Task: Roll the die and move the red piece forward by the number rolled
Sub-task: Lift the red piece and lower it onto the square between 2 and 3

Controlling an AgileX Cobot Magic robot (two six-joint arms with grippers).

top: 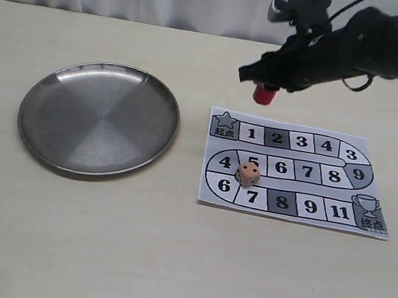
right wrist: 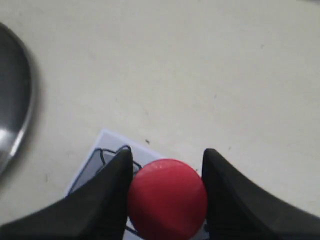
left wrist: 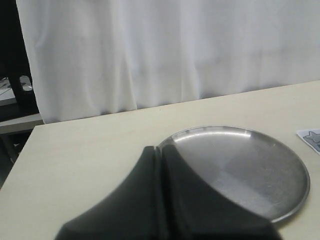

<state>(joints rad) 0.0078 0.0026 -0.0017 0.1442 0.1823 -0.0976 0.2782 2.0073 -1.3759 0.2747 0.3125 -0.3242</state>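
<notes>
The beige die [top: 248, 175] rests on the paper game board [top: 295, 172], on the seam between squares 5 and 7. My right gripper [top: 265, 90] hangs in the air above the board's far left part, shut on the red piece [top: 263, 93]. In the right wrist view the red piece [right wrist: 167, 198] fills the gap between the two black fingers [right wrist: 107, 195], with the board's star square below it. My left gripper [left wrist: 161, 151] is shut with nothing in it, back and to the left of the steel plate [left wrist: 280, 200]. The left arm is out of the exterior view.
A round steel plate [top: 52, 150] lies left of the board, about a hand's width from its left edge. A white curtain closes off the far side of the table. The board's numbered track ends at a trophy square [top: 371, 213] at the lower right.
</notes>
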